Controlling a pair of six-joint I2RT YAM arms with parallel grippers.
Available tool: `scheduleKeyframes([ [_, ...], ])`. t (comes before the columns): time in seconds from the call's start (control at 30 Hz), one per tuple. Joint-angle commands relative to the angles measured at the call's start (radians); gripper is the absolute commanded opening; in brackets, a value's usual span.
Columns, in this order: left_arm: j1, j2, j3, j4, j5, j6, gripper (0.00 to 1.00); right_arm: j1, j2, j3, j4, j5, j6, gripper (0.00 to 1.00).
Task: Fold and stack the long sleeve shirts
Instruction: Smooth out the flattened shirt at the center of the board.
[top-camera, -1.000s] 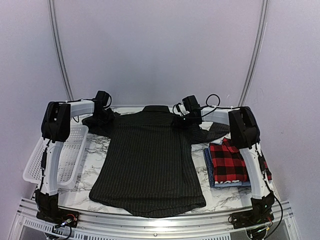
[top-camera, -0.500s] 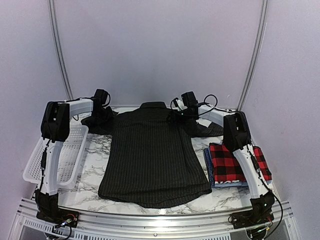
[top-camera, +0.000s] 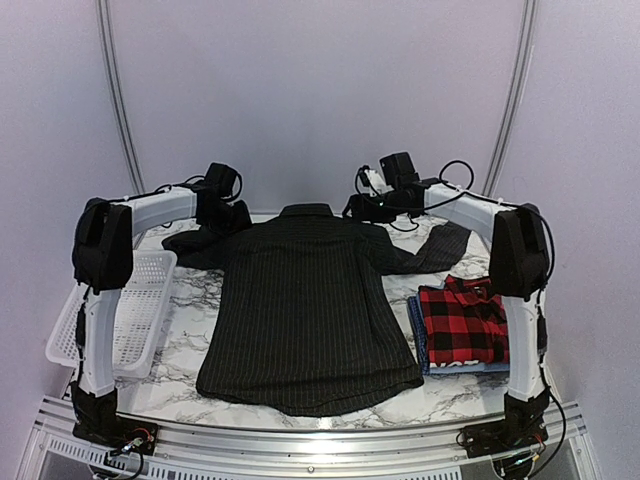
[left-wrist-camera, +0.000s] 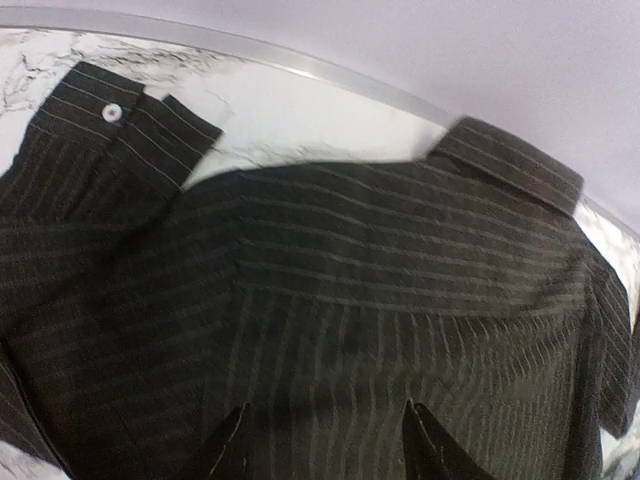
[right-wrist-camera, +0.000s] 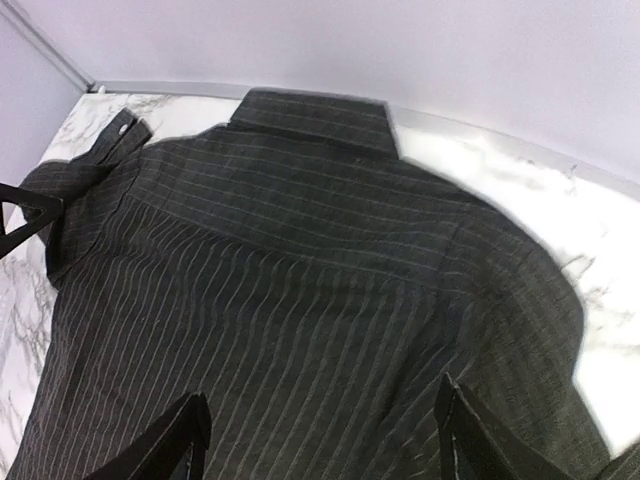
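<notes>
Hovering open, left claw (left-wrist-camera: 322, 418) and right claw (right-wrist-camera: 322, 395) overlook the flat black pinstriped shirt (top-camera: 305, 300).

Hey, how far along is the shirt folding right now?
Done: the plaid shirt sits folded on the blue shirt at the right. In hand: the black shirt lies spread flat, unfolded; the left gripper and right gripper hover open over it, holding nothing. Left: fold it and stack it.

White mesh basket (top-camera: 128, 312) sat on left side of marble-patterned bench (top-camera: 190, 300). Metal rail (top-camera: 300, 438) ran along bench's near edge. Two thin curved poles (top-camera: 114, 100) rose against plain lilac wall (top-camera: 320, 90) behind.
</notes>
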Motion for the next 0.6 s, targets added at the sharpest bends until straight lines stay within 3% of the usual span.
scheduleKeyframes([
  [0.0,-0.099,-0.128,-0.159,0.010,0.013,-0.027,0.52,0.080,-0.073,-0.188,0.057,-0.005,0.032,0.73],
  [0.1,-0.162,-0.195,-0.327,0.074,0.065,-0.070,0.52,0.114,-0.144,-0.347,0.122,-0.021,0.057,0.73],
  [0.3,-0.206,-0.299,-0.624,0.197,0.078,-0.142,0.52,0.144,-0.210,-0.509,0.172,-0.020,0.075,0.73],
  [0.57,-0.194,-0.336,-0.756,0.192,0.000,-0.129,0.52,0.144,-0.241,-0.626,0.180,0.041,0.087,0.72],
])
